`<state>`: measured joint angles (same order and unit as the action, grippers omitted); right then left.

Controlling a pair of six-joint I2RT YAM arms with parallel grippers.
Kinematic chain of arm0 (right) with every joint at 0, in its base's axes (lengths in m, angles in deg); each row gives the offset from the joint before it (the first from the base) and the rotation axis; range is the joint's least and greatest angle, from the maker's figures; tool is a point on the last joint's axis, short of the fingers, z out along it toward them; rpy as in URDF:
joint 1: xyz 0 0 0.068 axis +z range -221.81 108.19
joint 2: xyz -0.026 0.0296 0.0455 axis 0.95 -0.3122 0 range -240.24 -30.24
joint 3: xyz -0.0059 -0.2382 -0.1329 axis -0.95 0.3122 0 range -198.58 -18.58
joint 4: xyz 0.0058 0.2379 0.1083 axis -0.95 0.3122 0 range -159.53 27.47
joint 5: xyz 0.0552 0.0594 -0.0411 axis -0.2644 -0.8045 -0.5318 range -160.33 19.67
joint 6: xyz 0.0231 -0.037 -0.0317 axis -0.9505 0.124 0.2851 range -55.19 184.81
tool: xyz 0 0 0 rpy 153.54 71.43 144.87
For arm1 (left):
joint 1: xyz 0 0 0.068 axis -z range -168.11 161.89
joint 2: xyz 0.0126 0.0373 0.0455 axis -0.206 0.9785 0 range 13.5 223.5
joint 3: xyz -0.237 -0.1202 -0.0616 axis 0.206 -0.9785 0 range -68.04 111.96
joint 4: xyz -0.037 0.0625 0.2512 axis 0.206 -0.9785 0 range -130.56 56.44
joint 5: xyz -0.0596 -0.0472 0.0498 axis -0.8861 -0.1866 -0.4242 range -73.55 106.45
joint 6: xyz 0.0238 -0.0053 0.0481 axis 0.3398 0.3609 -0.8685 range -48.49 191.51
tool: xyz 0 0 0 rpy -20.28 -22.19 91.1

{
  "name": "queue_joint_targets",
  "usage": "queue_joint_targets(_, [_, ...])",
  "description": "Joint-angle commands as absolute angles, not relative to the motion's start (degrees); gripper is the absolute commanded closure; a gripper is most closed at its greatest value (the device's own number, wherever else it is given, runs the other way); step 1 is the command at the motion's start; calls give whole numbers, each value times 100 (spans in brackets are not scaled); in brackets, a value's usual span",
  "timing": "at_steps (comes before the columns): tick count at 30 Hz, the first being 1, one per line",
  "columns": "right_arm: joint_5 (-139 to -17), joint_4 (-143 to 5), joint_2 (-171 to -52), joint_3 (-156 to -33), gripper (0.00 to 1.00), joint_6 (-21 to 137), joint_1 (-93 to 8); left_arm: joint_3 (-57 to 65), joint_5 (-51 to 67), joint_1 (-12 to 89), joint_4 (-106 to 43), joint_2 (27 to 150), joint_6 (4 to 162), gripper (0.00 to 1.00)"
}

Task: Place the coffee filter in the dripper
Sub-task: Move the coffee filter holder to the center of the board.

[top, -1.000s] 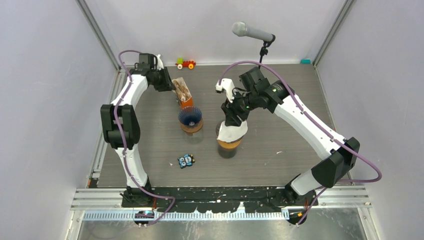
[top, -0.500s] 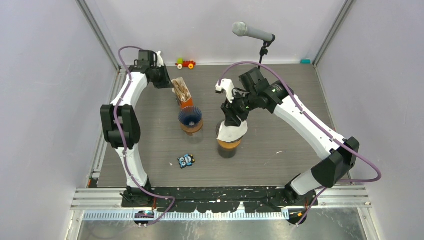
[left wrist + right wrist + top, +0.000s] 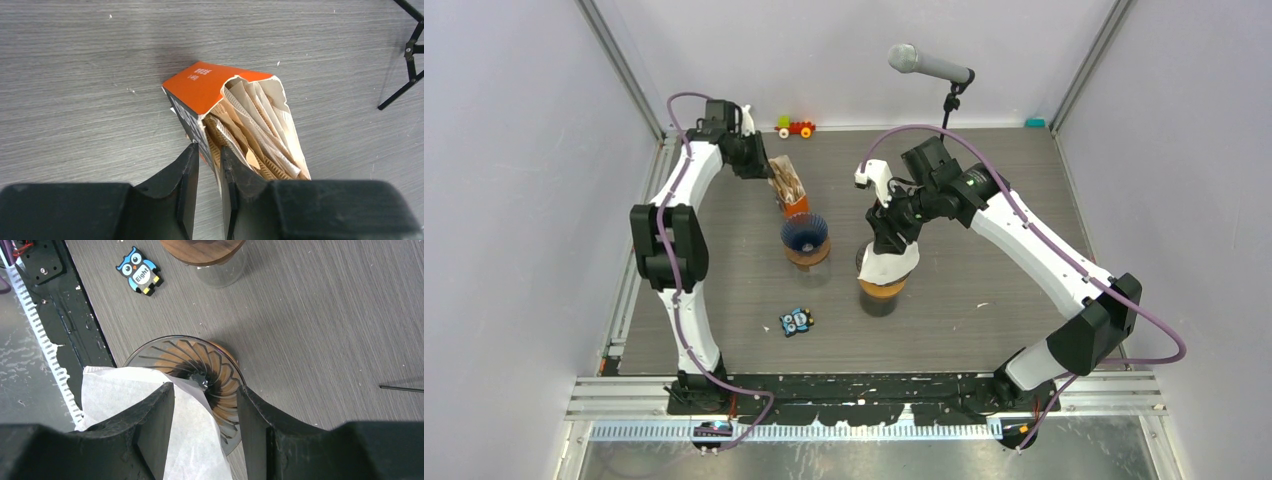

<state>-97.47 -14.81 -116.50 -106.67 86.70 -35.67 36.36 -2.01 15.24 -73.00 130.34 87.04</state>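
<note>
- Coffee filter (image 3: 125, 400), white paper, lies draped over the near-left rim of the dripper (image 3: 220, 372), with one point reaching down toward the centre hole.
- That dripper is clear and ribbed, and an orange-brown collar shows through it. In the top view it stands on a glass vessel on the table (image 3: 984, 200), right of centre.
- Right gripper (image 3: 205, 390) hangs directly above the dripper with its jaws half open. The paper passes under the left finger and into the gap, and no finger visibly presses it.
- Left gripper (image 3: 208, 152) is at the far left of the table, at the mouth of a torn orange box (image 3: 200, 85) that lies tilted there.
- Its jaws are nearly together, with only a narrow slit between them. The dark edge of the box wall sits right at the tips, and I cannot tell whether they pinch it.
- Brown filters (image 3: 260, 125) fan out of the box's open end.
- A blue ribbed cone (image 3: 805, 232) on a wooden collar stands between the box and the clear dripper, apart from both.
- An owl figure (image 3: 140, 269) lies flat on the table near the arms' bases.
- A toy train (image 3: 795, 127) sits at the far edge, and a microphone (image 3: 929, 65) on a stand is far right.
</note>
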Motion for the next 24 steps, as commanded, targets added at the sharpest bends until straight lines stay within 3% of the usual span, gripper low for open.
queue_joint_targets(1, [-9803, -1662, -11510, -10691, 46, 8610, -3588, 3927, -205, 1588, -7463, 13090, 8561, 77])
queue_joint_targets(13, [-9806, -1687, -11480, -10649, 46, 8614, -3586, 4066, -167, 1594, -7799, 12999, 8266, 100])
queue_joint_targets(24, [-9791, -1723, -11435, -10585, 46, 8602, -3586, 5098, 39, 1382, -9459, 13343, 6861, 100])
